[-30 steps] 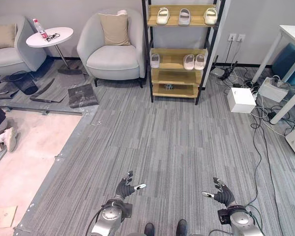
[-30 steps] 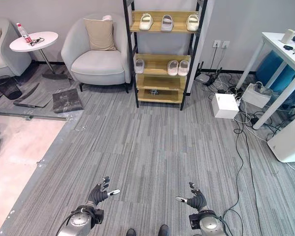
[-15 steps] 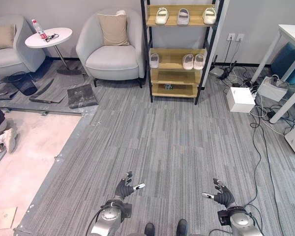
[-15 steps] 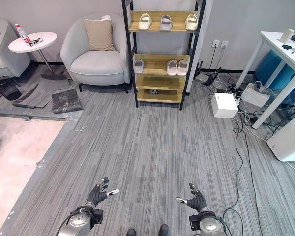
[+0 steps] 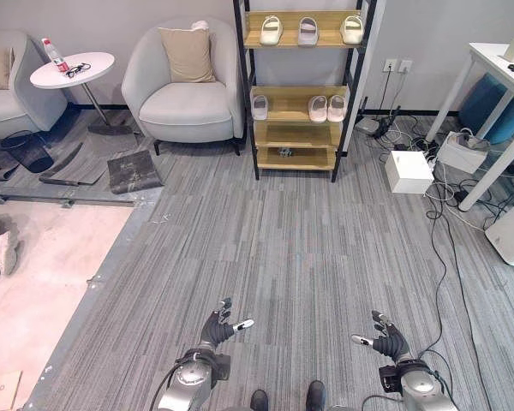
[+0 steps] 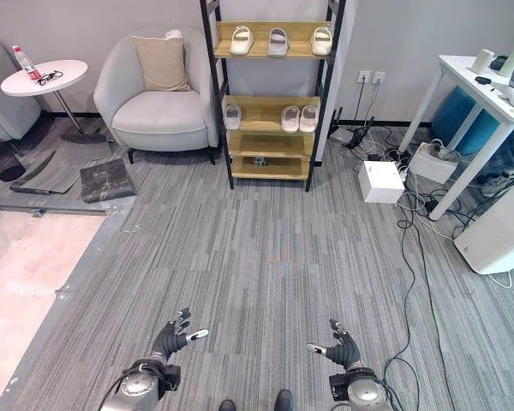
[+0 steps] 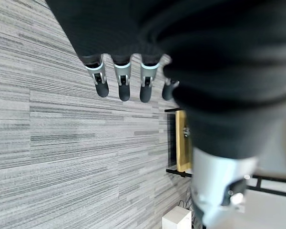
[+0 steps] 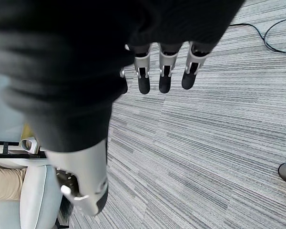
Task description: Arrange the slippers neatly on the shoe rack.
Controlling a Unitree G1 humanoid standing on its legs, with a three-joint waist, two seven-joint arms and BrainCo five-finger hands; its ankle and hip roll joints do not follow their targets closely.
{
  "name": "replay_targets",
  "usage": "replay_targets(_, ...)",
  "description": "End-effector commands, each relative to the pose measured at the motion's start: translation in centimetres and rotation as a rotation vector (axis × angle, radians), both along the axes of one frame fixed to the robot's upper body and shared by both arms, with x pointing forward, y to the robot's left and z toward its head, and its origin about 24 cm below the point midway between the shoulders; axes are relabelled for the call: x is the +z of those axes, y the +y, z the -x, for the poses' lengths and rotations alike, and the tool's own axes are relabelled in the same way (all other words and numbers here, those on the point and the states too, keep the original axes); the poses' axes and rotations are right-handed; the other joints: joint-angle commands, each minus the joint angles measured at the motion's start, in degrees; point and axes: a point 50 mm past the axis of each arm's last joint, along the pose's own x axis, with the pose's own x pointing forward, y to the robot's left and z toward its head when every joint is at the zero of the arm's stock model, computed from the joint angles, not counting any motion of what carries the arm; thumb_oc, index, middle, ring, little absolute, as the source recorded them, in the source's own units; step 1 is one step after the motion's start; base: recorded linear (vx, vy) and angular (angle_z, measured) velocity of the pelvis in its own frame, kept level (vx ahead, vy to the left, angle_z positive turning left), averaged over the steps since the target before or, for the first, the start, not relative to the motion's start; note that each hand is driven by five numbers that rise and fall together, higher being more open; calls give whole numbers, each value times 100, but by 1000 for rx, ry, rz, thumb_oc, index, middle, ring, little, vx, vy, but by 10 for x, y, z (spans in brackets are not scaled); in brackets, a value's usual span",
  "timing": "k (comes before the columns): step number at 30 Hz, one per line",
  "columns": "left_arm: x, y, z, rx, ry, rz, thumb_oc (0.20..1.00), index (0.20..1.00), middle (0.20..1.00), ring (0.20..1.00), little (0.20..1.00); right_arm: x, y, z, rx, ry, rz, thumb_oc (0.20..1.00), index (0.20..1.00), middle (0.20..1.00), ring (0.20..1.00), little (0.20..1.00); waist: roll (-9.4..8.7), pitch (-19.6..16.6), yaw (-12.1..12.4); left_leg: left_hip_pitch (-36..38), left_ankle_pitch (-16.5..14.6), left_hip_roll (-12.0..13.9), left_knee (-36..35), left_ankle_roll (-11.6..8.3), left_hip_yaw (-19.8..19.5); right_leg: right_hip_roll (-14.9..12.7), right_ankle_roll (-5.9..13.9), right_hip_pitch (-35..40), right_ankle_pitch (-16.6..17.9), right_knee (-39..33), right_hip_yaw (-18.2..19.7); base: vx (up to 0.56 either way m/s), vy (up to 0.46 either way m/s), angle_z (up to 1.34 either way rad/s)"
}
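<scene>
The slippers (image 5: 307, 31) sit on the shoe rack (image 5: 297, 90) against the far wall: three on the top shelf, three on the middle shelf; a small dark item on the lower shelf cannot be identified. The left hand (image 5: 217, 328) and right hand (image 5: 387, 341) hover well above the grey carpet (image 5: 300, 248), fingers extended, holding nothing.

Three slippers (image 5: 307, 30) are set on the rack's (image 5: 296, 135) top shelf and three on the shelf below.
</scene>
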Motion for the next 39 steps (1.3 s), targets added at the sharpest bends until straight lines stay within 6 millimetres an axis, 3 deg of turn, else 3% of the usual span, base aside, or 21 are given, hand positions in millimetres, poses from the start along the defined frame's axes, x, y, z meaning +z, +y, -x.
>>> replay_targets(1, 13, 3, -16, -10, -81, 5, 1000, 1000, 1000, 1000, 1000, 16, 10, -18, -14, -115, -50, 1000, 1000, 1000, 1000, 1000, -164, -36, -29, 28, -287, 17, -46, -185, 55, -326, 430, 509, -779, 9, -42, 0, 0, 0)
replay_targets(9, 14, 13, -15, 46, -86, 13, 1000, 1000, 1000, 1000, 1000, 23, 15, -33, 14, -150, -53, 1000, 1000, 1000, 1000, 1000, -276, 5, 87, 33, -350, -50, 8, -109, 6, -382, 476, 573, -726, 9, -58, 15, 40, 0)
replay_targets(13, 15, 17, -15, 72, -93, 24, 1000, 1000, 1000, 1000, 1000, 28, 16, -41, 13, -175, -52, 1000, 1000, 1000, 1000, 1000, -323, 85, 148, -70, -440, -105, 186, -13, -41, -474, 497, 380, -858, 484, -42, -15, 101, 2)
replay_targets(14, 17, 22, -15, 109, -102, 43, 1000, 1000, 1000, 1000, 1000, 34, 20, -48, 24, -203, -60, 1000, 1000, 1000, 1000, 1000, -322, 248, 189, -127, -554, -172, 356, 139, -66, -672, 602, -43, -939, 1442, 5, -27, 201, -2)
replay_targets(15, 18, 23, -15, 111, -105, 41, 1000, 1000, 1000, 1000, 1000, 35, 21, -49, 23, -209, -68, 1000, 1000, 1000, 1000, 1000, -312, 300, 186, -104, -586, -187, 385, 183, -49, -758, 667, -234, -860, 1868, 7, -15, 249, -9)
replay_targets(17, 18, 24, -14, 119, -106, 49, 1000, 1000, 1000, 1000, 1000, 35, 23, -49, 21, -213, -80, 1000, 1000, 1000, 1000, 1000, -301, 404, 156, 3, -654, -235, 403, 281, -13, -891, 774, -480, -594, 2549, 50, 77, 152, -7)
replay_targets(19, 17, 25, -13, 120, -99, 52, 1000, 1000, 1000, 1000, 1000, 35, 24, -47, 17, -211, -88, 1000, 1000, 1000, 1000, 1000, -299, 446, 146, 100, -706, -256, 413, 302, -22, -936, 769, -593, -517, 2792, 70, 131, 83, 3)
replay_targets(21, 16, 25, -12, 118, -98, 51, 1000, 1000, 1000, 1000, 1000, 32, 23, -44, 9, -200, -93, 1000, 1000, 1000, 1000, 1000, -285, 494, 115, 275, -775, -265, 379, 303, -86, -915, 734, -823, -452, 2780, 89, 155, 37, 0)
replay_targets(24, 17, 26, -11, 99, -98, 50, 1000, 1000, 1000, 1000, 1000, 30, 17, -40, -6, -189, -93, 1000, 1000, 1000, 1000, 1000, -301, 575, 32, 513, -873, -296, 267, 261, -222, -989, 698, -983, -261, 1901, -36, 181, -34, 4)
replay_targets(29, 21, 31, -17, 91, -114, 26, 1000, 1000, 1000, 1000, 1000, 27, 12, -38, -50, -175, -94, 1000, 1000, 1000, 1000, 1000, -391, 652, -120, 834, -1136, -251, 220, 72, -334, -974, 976, -1270, 424, 216, -278, 264, -67, 12)
replay_targets(31, 21, 31, -18, 89, -117, 25, 1000, 1000, 1000, 1000, 1000, 27, 12, -38, -51, -174, -90, 1000, 1000, 1000, 1000, 1000, -401, 648, -132, 886, -1201, -241, 233, 56, -353, -957, 984, -1238, 450, 185, -304, 240, -44, 16)
replay_targets(34, 16, 28, -16, 86, -96, 25, 1000, 1000, 1000, 1000, 1000, 21, 5, -30, -71, -147, -86, 1000, 1000, 1000, 1000, 1000, -432, 404, -216, 1109, -1401, -155, 296, -25, -396, -799, 845, -1076, 445, 79, -225, 458, -78, 36)
replay_targets(39, 17, 27, -17, 80, -95, 24, 1000, 1000, 1000, 1000, 1000, 20, -2, -24, -92, -137, -102, 1000, 1000, 1000, 1000, 1000, -325, 180, -348, 1244, -1117, 171, 771, -267, -651, -492, 592, -959, 131, 455, -358, 351, -101, 23)
